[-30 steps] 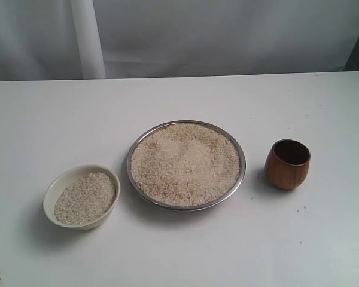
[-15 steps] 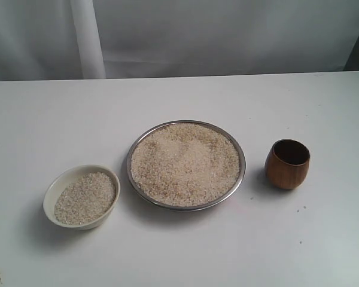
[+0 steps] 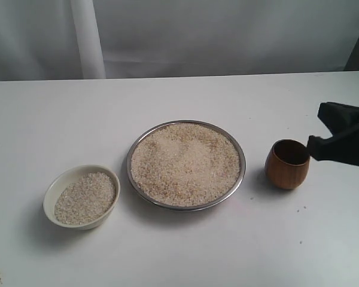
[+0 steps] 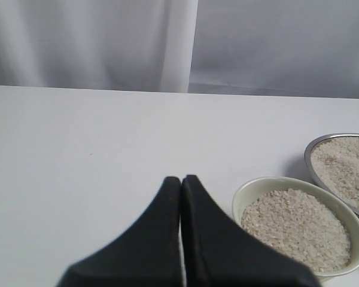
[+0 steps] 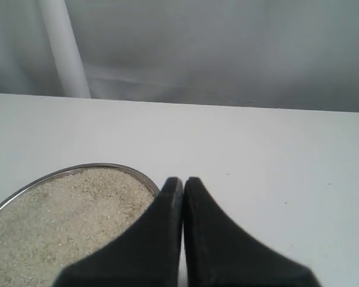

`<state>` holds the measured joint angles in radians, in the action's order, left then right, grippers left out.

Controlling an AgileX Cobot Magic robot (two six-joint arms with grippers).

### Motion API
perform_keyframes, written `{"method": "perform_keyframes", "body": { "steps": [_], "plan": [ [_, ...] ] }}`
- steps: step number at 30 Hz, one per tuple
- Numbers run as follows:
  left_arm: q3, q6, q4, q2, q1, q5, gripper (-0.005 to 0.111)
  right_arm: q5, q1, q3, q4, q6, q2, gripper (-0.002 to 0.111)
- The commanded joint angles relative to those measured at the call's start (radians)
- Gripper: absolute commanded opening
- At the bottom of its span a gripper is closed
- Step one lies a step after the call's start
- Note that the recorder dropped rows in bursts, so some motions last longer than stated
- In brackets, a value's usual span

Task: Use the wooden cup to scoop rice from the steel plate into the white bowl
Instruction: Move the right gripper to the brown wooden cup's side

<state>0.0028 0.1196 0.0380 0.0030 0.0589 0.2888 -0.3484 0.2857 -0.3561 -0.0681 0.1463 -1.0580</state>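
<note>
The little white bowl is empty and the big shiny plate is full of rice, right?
Not quite. The white bowl is not empty: it already holds rice, as the exterior and left wrist views both show. The steel plate is full of rice, just as you said.

One steel plate (image 3: 188, 208), one white bowl (image 3: 49, 197) and one wooden cup (image 3: 285, 170) stood on a single table (image 3: 179, 257). Rice (image 3: 185, 164) lay in two heaps, one in the plate and one in the bowl. Two black claws were in view: a left gripper (image 4: 180, 182) and a right gripper (image 5: 183, 182).
</note>
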Motion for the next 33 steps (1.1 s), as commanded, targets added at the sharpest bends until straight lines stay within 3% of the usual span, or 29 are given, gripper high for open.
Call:
{"method": "perform_keyframes", "body": {
  "steps": [1,16,33],
  "plan": [
    [-0.003,0.002,-0.005,-0.003,0.004,-0.003,0.000,-0.217,-0.005,0.091,-0.015,-0.063,-0.070,0.000],
    [-0.003,0.004,-0.005,-0.003,0.004,-0.003,0.000,-0.462,-0.005,0.187,-0.082,-0.095,-0.381,0.000],
    [-0.003,0.003,-0.005,-0.003,0.004,-0.003,0.000,-0.403,-0.005,0.242,-0.053,-0.121,-0.381,0.000]
  ]
}}
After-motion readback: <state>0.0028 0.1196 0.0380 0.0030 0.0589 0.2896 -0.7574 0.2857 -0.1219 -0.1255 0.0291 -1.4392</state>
